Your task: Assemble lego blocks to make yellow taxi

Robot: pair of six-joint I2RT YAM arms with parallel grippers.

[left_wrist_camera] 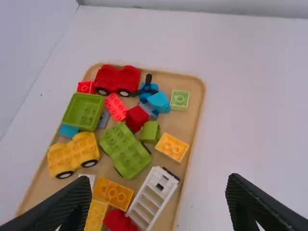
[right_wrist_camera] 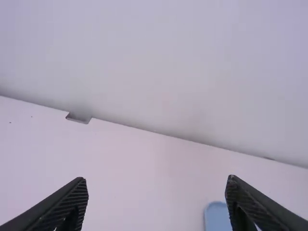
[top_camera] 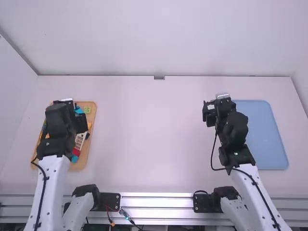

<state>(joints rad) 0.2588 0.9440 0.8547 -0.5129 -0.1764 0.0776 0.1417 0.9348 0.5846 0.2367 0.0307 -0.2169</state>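
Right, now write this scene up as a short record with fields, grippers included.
Parts store: wooden tray, left side of the table
Taxi base candidate: yellow wheeled piece, in the tray
Other wheeled pieces: red one, green one, both in the tray
Right side of table: flat blue mat or tray
Left gripper: over the wooden tray, open, empty
Right gripper: beside the blue item, open, empty

Plastic blocks [left_wrist_camera: 126, 150], smooth wooden tray [left_wrist_camera: 190, 126]

Yellow wheeled piece [left_wrist_camera: 82, 149] and multicoloured blocks [left_wrist_camera: 125, 149] lie in tan tray [left_wrist_camera: 193, 118]
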